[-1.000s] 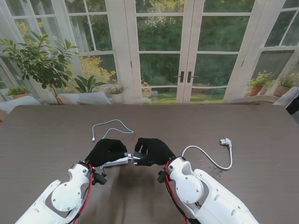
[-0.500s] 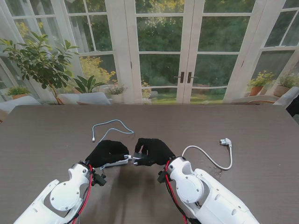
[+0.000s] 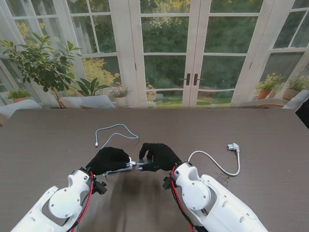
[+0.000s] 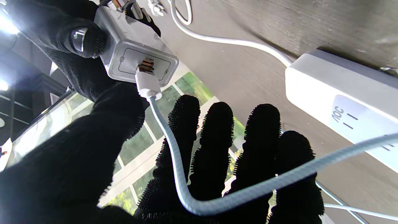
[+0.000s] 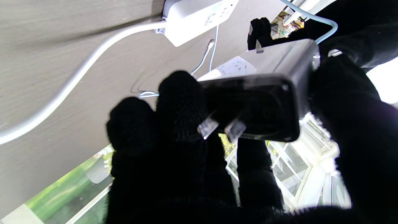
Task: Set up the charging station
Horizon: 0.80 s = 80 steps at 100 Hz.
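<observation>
The charger block (image 4: 133, 53) sits in the right hand (image 3: 159, 155), lifted off the table (image 3: 48, 145) near its middle, with a white cable plug (image 4: 147, 84) seated in the port on its end face. Against the pictures from a second ago, the left hand (image 3: 108, 159) has drawn back slightly toward me and to the left, so a little more of the plug shows between the two hands, while the right hand has barely shifted. The right hand's fingers (image 5: 180, 102) and thumb are wrapped around the block's body, its two metal prongs (image 5: 217, 127) pointing toward the wrist. The left hand lies just beside the block's port end; its fingers (image 4: 217, 140) are loosely curled with the braided cable (image 4: 174, 168) running across them, and the thumb appears to press near the plug, though I cannot tell if it truly pinches the cable. A white power strip (image 4: 339, 102) rests on the table under the left hand. Its cord (image 3: 217, 164) curves away on the right to a wall plug (image 3: 233, 146). The cable's free end loops on the table farther from me (image 3: 113, 130).
</observation>
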Available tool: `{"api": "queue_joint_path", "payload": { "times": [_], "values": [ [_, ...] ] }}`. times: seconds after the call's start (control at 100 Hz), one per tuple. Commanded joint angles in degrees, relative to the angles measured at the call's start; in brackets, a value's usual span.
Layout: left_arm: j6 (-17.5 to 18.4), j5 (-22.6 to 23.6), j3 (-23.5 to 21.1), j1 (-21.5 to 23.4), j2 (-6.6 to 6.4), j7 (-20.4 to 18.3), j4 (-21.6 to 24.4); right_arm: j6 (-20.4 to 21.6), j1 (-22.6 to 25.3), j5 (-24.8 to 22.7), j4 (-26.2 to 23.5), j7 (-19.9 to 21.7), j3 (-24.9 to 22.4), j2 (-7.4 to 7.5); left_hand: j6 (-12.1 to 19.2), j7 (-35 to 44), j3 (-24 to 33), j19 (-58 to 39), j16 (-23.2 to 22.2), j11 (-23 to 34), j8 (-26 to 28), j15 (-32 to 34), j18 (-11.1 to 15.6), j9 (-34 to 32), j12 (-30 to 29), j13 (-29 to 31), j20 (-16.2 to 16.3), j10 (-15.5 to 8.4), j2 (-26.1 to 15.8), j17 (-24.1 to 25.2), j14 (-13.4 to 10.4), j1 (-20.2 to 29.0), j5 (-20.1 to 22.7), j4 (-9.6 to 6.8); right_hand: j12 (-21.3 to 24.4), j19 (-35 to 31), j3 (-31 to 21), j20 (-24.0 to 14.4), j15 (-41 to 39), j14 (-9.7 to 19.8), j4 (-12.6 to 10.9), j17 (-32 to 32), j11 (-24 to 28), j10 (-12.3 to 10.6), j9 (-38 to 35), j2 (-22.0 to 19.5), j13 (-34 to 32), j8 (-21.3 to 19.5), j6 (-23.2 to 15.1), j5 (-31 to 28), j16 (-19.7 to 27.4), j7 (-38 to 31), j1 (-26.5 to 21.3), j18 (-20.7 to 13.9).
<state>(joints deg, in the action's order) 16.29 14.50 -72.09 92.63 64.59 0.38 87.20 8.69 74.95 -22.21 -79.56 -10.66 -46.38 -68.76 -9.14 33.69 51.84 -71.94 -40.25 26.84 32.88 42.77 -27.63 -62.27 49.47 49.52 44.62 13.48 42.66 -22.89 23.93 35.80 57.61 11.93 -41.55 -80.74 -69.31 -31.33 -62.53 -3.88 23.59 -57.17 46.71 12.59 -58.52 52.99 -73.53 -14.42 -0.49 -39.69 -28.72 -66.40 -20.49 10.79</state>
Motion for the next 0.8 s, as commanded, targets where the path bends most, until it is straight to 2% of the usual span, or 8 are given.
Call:
{"api": "queue_joint_path", "payload": {
  "times": [0.0,0.06,0.21,0.25,0.61,0.63,0.67,0.79],
  "values": [
    [0.8,-0.8,0.6,-0.4,0.55,-0.1,-0.7,-0.1,0.3,0.2,-0.6,0.9,0.1,-0.25,1.7,5.8,-2.2,-3.4,-1.3,1.4,-2.1,2.6,-1.7,-2.6,-0.1,3.0,1.0,-0.8,1.6,-2.0,-0.1,3.9,1.2,2.32,-3.0,-1.4,-12.4,-0.8,-0.8,3.6,-3.6,-1.6,5.4,-7.4,-5.0,-3.2,-2.0,-1.4,-3.1,-2.7,-9.3,-17.1,-9.3,-1.8],
    [1.3,-1.7,0.9,-0.7,0.76,0.4,-1.2,-0.1,0.2,0.3,-0.6,0.9,0.0,-0.26,1.9,11.8,-3.1,-4.7,-1.6,2.3,-5.4,4.1,-2.0,-4.5,1.8,5.0,0.9,-1.0,1.6,-3.5,-0.1,6.7,1.6,1.97,-3.1,-1.3,-12.4,-0.8,-0.8,3.9,-3.6,-1.7,5.4,-7.4,-5.0,-3.2,-2.0,-1.4,-3.1,-2.7,-9.4,-17.1,-9.3,-1.9],
    [1.9,-2.7,1.4,-1.2,0.93,0.6,-1.8,-0.3,0.3,0.6,-0.7,1.3,-0.1,-0.22,2.5,14.7,-2.1,-7.8,-2.9,2.2,-6.5,7.8,-1.9,-8.3,6.3,8.8,1.5,-0.8,0.7,-6.5,-0.8,8.7,4.1,1.72,-3.1,-1.2,-12.4,-0.8,-0.8,3.7,-3.6,-1.9,5.3,-7.4,-5.1,-3.1,-2.0,-1.5,-3.1,-2.7,-9.4,-17.1,-9.4,-2.1],
    [2.0,-2.9,1.5,-1.2,0.93,0.5,-1.9,-0.4,0.3,0.7,-0.7,1.3,-0.1,-0.22,2.5,15.7,-1.6,-8.7,-3.1,1.7,-7.2,8.7,-2.0,-9.4,8.0,9.5,1.5,-2.0,0.5,-7.2,-1.0,9.1,4.5,1.76,-3.1,-1.1,-12.4,-0.8,-0.8,3.6,-3.6,-2.0,5.3,-7.3,-5.1,-3.0,-2.0,-1.4,-3.0,-2.7,-9.5,-17.1,-9.4,-2.2],
    [1.9,-3.6,1.9,-1.5,0.80,-0.5,-2.1,-0.7,0.4,2.0,-0.7,1.7,-0.2,-0.35,1.5,15.8,0.7,-12.5,-4.5,1.2,-7.5,12.2,-1.0,-10.2,9.5,12.1,2.2,-1.4,0.6,-10.4,-2.7,11.1,4.5,1.03,-3.1,-0.7,-12.5,-0.8,-0.8,3.9,-3.6,-2.4,5.1,-7.2,-5.2,-2.9,-2.0,-1.4,-2.9,-3.0,-9.6,-17.0,-9.6,-2.3],
    [1.9,-3.6,2.0,-1.5,0.81,-0.5,-2.2,-0.7,0.4,2.1,-0.7,1.7,-0.2,-0.36,1.4,15.7,1.1,-12.9,-4.5,0.9,-7.5,12.4,-0.6,-10.0,9.7,12.3,2.3,-0.5,0.6,-10.8,-2.8,11.3,4.4,0.97,-3.1,-0.7,-12.5,-0.8,-0.8,4.0,-3.6,-2.4,5.1,-7.2,-5.2,-2.9,-2.0,-1.4,-2.9,-3.0,-9.6,-17.0,-9.6,-2.3],
    [2.0,-3.8,2.1,-1.6,0.86,-0.4,-2.4,-0.7,0.4,2.3,-0.7,1.8,-0.2,-0.38,1.3,15.5,1.9,-13.6,-4.7,0.5,-7.5,13.1,-0.1,-10.0,10.1,13.0,2.4,-0.4,0.6,-11.6,-3.0,11.8,4.3,0.84,-3.1,-0.7,-12.4,-0.8,-0.8,4.0,-3.6,-2.4,5.1,-7.3,-5.2,-2.9,-2.0,-1.4,-2.8,-3.0,-9.7,-17.0,-9.6,-2.3],
    [2.6,-4.3,2.6,-2.0,1.10,0.3,-3.0,-0.7,0.4,2.8,-0.6,2.0,-0.3,-0.40,0.4,15.4,5.5,-16.8,-5.4,-0.6,-7.3,16.4,1.6,-10.2,11.8,16.7,2.6,0.1,1.2,-16.4,-5.6,12.5,4.4,0.71,-3.1,-0.6,-12.5,-0.8,-0.8,4.0,-3.7,-2.5,5.1,-7.2,-5.2,-2.8,-2.0,-1.4,-2.8,-3.0,-9.7,-17.0,-9.7,-2.4]
  ]
}}
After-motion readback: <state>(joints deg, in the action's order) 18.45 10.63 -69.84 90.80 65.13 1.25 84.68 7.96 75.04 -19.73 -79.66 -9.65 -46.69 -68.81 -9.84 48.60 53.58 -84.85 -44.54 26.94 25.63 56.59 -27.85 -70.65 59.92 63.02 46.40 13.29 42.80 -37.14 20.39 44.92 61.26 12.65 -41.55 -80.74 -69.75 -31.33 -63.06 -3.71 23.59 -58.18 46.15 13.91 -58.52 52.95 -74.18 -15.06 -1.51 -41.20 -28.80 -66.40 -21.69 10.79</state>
